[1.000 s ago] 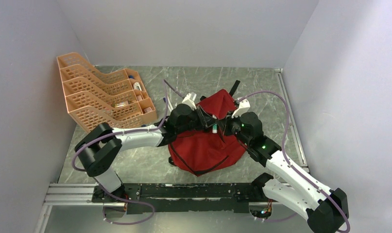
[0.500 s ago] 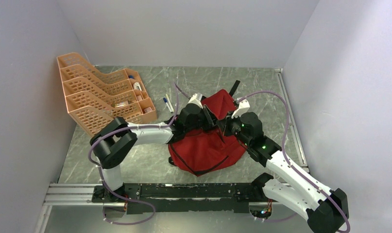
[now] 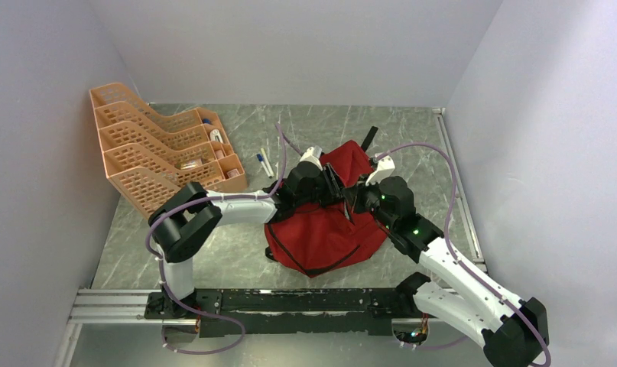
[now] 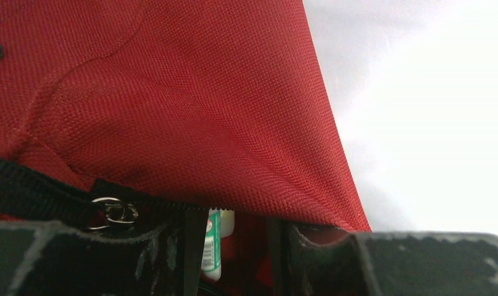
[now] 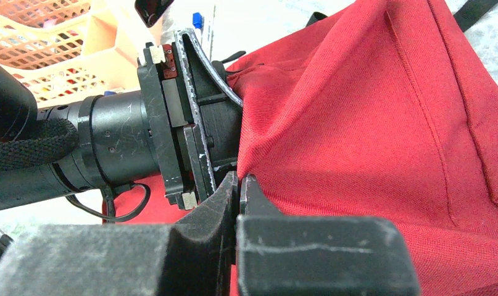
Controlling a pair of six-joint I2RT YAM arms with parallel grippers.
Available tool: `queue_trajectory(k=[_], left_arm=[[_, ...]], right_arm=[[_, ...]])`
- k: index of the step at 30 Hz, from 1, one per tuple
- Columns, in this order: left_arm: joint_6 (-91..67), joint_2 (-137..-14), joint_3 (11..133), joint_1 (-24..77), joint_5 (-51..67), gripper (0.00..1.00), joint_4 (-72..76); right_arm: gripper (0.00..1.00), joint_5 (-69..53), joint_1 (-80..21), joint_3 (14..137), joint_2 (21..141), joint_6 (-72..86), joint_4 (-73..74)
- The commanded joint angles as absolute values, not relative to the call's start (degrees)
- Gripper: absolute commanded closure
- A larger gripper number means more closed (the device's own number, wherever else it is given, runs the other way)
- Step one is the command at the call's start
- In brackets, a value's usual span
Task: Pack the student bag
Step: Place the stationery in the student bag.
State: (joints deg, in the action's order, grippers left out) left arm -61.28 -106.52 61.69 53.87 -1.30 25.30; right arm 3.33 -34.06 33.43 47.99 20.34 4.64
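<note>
The student bag [image 3: 324,233] is a red fabric backpack lying mid-table, its upper flap [image 3: 349,164] lifted into a peak. My right gripper [image 3: 352,205] is shut on the red fabric at the bag's opening; in the right wrist view its tips [image 5: 239,185] meet against the cloth [image 5: 369,123]. My left gripper [image 3: 337,191] reaches under the flap from the left. In the left wrist view its jaws [image 4: 240,243] stand apart. A white and green tube [image 4: 214,243] stands inside the bag by the left finger [image 4: 172,253]. The flap [image 4: 190,111] hangs just above.
An orange plastic tray rack [image 3: 160,153] with small items stands at the back left. Two pens [image 3: 265,162] lie on the table between rack and bag. A black strap [image 3: 368,138] sticks out behind the bag. A metal zipper ring [image 4: 113,211] hangs at the opening's black edge.
My left arm has pushed rightward under the flap, carrying the tube out of the top view. Its jaws have parted. The right arm has held still.
</note>
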Motion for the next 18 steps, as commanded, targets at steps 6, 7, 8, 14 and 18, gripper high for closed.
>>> queue_trajectory(k=[6,7,8,14,18], left_arm=[[-54.84,-98.83,59.1,54.21,-2.07,0.6,24.1],[-53.79,-97.56,58.09,54.17,-1.87,0.61,23.57],[-52.58,-96.36,56.84,54.24,-1.38,0.61,23.34],[-46.08,-85.81,45.69,54.28,2.05,0.61,25.18],[-40.58,-77.64,37.76,54.26,0.29,0.6,25.66]], right_arm=[[1.0,2.7,-34.89,34.03,46.33,19.63,4.28],[1.0,3.13,-34.89,34.01,46.18,19.46,4.3],[1.0,3.51,-34.89,33.94,46.07,19.34,4.31],[1.0,4.09,-34.93,34.19,46.69,18.81,3.9],[1.0,3.46,-34.9,33.78,47.26,19.26,2.99]])
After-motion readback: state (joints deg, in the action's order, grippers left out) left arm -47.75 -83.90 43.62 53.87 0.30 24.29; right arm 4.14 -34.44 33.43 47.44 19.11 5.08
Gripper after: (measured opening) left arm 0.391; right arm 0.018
